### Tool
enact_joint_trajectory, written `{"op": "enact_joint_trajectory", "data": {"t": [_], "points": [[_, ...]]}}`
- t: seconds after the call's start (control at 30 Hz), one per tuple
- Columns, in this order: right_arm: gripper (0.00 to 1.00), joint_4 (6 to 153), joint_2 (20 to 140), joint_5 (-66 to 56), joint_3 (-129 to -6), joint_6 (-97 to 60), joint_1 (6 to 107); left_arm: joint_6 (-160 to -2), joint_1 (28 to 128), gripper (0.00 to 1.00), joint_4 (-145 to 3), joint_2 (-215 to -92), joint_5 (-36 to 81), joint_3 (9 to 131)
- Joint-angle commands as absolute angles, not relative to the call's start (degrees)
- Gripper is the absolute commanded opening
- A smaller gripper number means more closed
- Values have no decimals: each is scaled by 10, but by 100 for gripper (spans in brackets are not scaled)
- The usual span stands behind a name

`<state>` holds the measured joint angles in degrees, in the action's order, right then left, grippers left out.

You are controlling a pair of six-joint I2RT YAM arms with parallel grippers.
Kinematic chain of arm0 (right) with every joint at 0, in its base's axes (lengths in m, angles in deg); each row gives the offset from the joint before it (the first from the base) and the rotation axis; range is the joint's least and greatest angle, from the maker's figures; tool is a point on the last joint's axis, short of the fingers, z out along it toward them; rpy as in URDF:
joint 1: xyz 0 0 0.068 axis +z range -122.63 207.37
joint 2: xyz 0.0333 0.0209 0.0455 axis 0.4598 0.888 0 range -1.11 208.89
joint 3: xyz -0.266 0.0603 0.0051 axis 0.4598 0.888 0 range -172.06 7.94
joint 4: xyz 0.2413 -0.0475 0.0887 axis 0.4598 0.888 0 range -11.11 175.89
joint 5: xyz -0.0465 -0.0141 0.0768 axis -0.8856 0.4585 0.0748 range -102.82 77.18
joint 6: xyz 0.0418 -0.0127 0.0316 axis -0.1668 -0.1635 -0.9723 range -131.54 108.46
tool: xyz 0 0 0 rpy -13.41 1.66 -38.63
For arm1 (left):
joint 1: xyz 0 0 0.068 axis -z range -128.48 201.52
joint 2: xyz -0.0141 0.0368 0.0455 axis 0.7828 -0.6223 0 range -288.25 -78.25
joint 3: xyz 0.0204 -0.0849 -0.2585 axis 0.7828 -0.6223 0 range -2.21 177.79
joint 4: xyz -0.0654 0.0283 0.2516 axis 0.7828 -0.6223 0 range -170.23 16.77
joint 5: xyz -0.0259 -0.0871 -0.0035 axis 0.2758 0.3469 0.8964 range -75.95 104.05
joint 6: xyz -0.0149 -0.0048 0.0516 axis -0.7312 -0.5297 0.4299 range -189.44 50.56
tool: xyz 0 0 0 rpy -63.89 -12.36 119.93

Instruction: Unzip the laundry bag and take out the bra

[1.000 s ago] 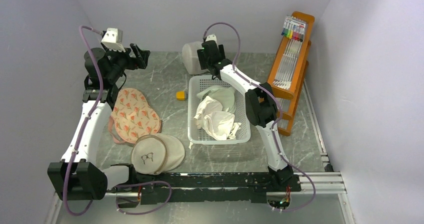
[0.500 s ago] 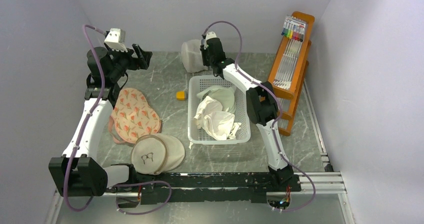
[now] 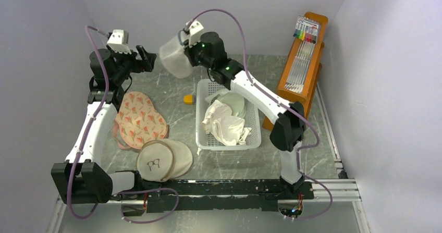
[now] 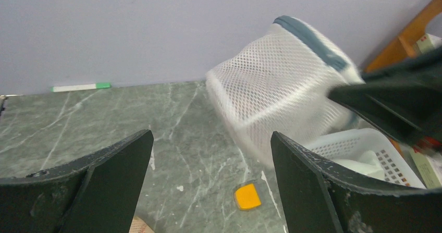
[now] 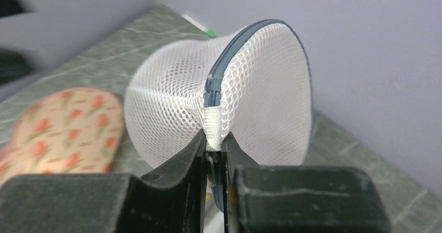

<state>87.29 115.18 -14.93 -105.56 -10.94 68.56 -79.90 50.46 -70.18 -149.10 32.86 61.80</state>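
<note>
The laundry bag [image 3: 174, 61], a white mesh drum with a grey-blue zipper band, hangs tilted in the air above the back of the table. It also shows in the left wrist view [image 4: 276, 95] and the right wrist view [image 5: 167, 102]. My right gripper [image 3: 189, 48] [image 5: 213, 142] is shut on the white fabric tab at the end of the bag's zipper, which is closed. My left gripper [image 3: 147, 57] [image 4: 211, 139] is open and empty, raised to the left of the bag and apart from it. The bra is hidden.
A white basket [image 3: 254, 139] of white and pale-green garments sits under the right arm. A small orange block [image 3: 188, 99] lies left of it. A flowered cream pad [image 3: 139, 119] and a beige round pouch [image 3: 156, 161] lie front left. A wooden rack [image 3: 302, 61] stands at right.
My right gripper closed on the bag's zipper end and lifted the bag off the table, swinging it up and to the left. The left arm has barely moved.
</note>
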Motion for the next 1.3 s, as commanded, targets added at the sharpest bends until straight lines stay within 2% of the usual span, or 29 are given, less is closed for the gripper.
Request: {"op": "enact_joint_trajectory", "data": {"t": [0.0, 0.23, 0.43, 0.53, 0.67, 0.77, 0.83, 0.97, 1.07, 1.2, 1.27], "points": [[0, 893, 1090, -163, -1017, -68, 743, -778, 500, 95, -711, -1462, 268, 628], [0, 904, 1066, -176, -950, -29, 828, -771, 501, 95, -709, -1404, 107, 599], [0, 938, 1094, -200, -958, 13, 852, -763, 512, 95, -698, -1382, 47, 580], [0, 937, 1102, -282, -944, 64, 874, -764, 512, 95, -704, -1387, 45, 586], [0, 865, 1116, -462, -896, 167, 925, -767, 511, 95, -704, -1386, 48, 587], [0, 834, 1135, -514, -873, 213, 949, -769, 511, 95, -701, -1384, 52, 584], [10, 873, 1142, -492, -882, 184, 956, -770, 511, 95, -701, -1386, 51, 585], [38, 917, 1149, -401, -877, 94, 956, -770, 513, 95, -705, -1393, 54, 588], [54, 912, 1095, -355, -845, 37, 953, -770, 513, 95, -706, -1396, 61, 590], [69, 941, 1044, -307, -837, -56, 936, -774, 513, 95, -708, -1404, 73, 593], [73, 957, 1011, -262, -826, -112, 920, -776, 513, 95, -710, -1409, 84, 595]]}}
